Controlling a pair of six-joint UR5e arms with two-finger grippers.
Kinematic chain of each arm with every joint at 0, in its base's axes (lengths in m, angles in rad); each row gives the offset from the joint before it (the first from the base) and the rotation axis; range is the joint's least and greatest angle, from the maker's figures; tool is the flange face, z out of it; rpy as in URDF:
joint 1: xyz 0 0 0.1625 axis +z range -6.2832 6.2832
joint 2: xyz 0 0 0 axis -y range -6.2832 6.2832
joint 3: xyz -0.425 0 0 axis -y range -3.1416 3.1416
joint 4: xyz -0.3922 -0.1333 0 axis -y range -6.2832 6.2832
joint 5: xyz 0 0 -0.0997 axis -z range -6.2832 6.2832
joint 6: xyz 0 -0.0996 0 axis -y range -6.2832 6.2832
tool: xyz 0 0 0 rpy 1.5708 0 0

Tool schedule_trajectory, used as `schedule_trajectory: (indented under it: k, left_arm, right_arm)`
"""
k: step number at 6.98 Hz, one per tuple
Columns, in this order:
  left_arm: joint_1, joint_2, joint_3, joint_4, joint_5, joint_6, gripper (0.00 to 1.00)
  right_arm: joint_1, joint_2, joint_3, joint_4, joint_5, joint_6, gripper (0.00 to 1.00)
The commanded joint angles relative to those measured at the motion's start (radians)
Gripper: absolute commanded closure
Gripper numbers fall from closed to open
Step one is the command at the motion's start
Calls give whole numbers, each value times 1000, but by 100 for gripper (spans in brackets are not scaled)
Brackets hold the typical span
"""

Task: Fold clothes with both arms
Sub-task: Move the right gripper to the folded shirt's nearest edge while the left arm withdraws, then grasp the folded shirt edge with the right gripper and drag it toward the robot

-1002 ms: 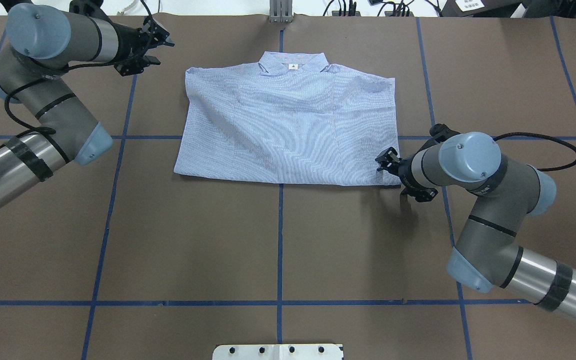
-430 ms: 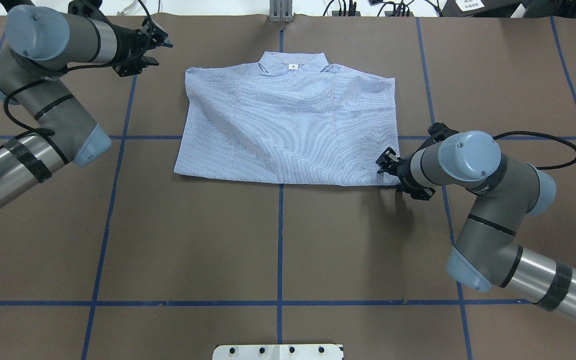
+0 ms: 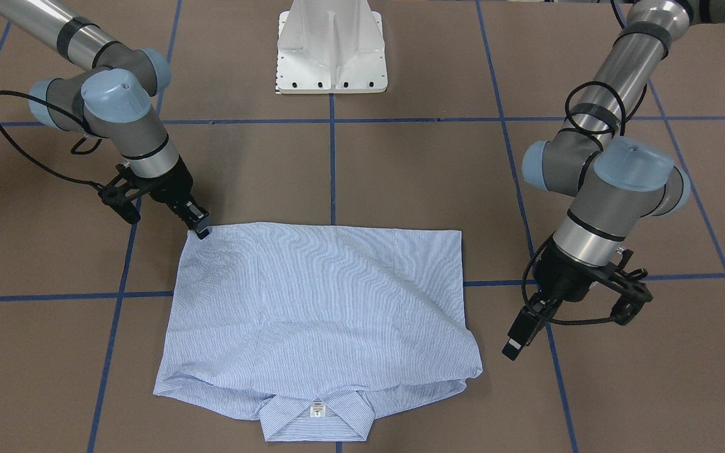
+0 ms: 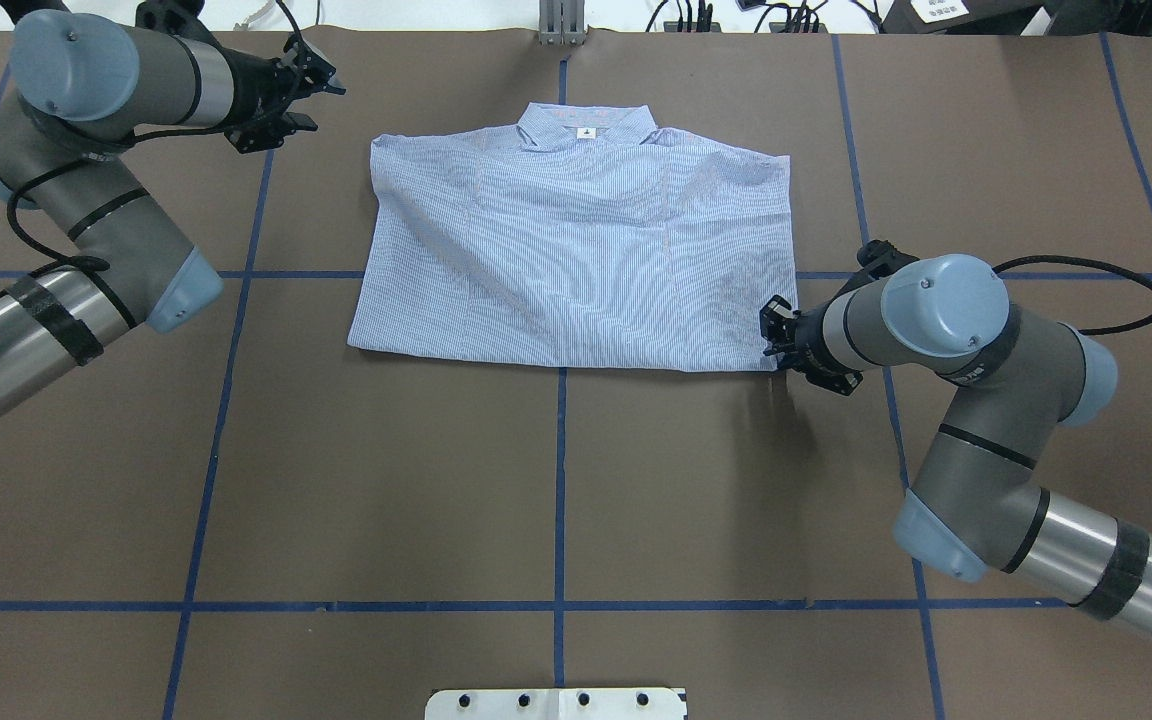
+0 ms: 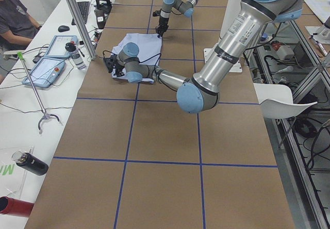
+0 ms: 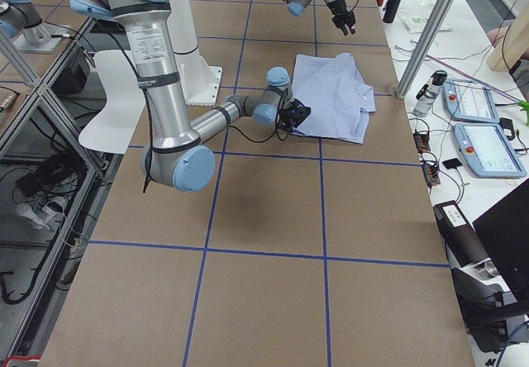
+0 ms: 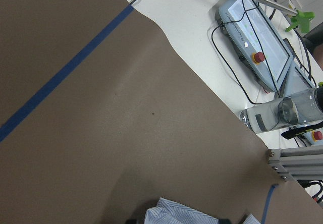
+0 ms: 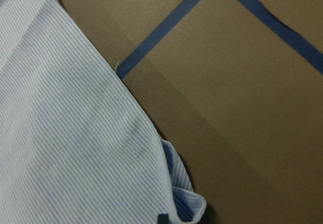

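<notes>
The light blue striped shirt (image 4: 576,250) lies folded flat on the brown table, collar and white neck label at the far edge; it also shows in the front view (image 3: 318,302). My right gripper (image 4: 774,345) is down at the shirt's near right corner, touching it (image 3: 201,229). In the right wrist view the corner cloth (image 8: 181,204) is curled up between close-set fingertips, and the gripper is closing on it. My left gripper (image 4: 324,95) is open and empty above the table, left of the shirt's far left corner (image 3: 517,343).
The white pedestal base (image 3: 332,47) stands at the robot's edge of the table. Blue tape lines (image 4: 560,480) cross the brown cover. Teach pendants (image 7: 252,37), a bottle (image 7: 282,114) and an aluminium post (image 4: 561,20) sit just past the far edge.
My right gripper has moved slightly outward at the shirt's near right corner. The left arm has barely moved. The shirt lies as before.
</notes>
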Motion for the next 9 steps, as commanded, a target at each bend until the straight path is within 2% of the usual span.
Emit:
schedule_trajectory:
  k: [1, 2, 3, 4, 5, 6, 8, 9]
  left_arm:
    - [0, 0, -2, 0, 0, -2, 38]
    - [-1, 0, -10, 2, 0, -2, 38]
    - [-2, 1, -17, 2, 0, -2, 38]
    - [-2, 1, -36, 2, -3, -2, 38]
    - [0, 0, -56, 2, -8, -6, 38]
    - [9, -2, -83, 3, -14, -12, 38]
    - [17, 45, -155, 2, -75, -18, 38]
    - [26, 82, -198, 2, -95, -20, 38]
  right_arm:
    - [3, -9, 24, -3, 3, 1, 100]
    - [3, -15, 55, -34, 2, 8, 100]
    - [0, -41, 137, -90, 2, 14, 100]
    - [-61, -99, 271, -193, 3, 14, 100]
    - [-143, -152, 365, -238, 8, 12, 100]
    - [-210, -197, 430, -241, 76, 12, 100]
    - [-270, -230, 469, -240, 370, 14, 100]
    - [-376, -245, 475, -240, 378, 23, 100]
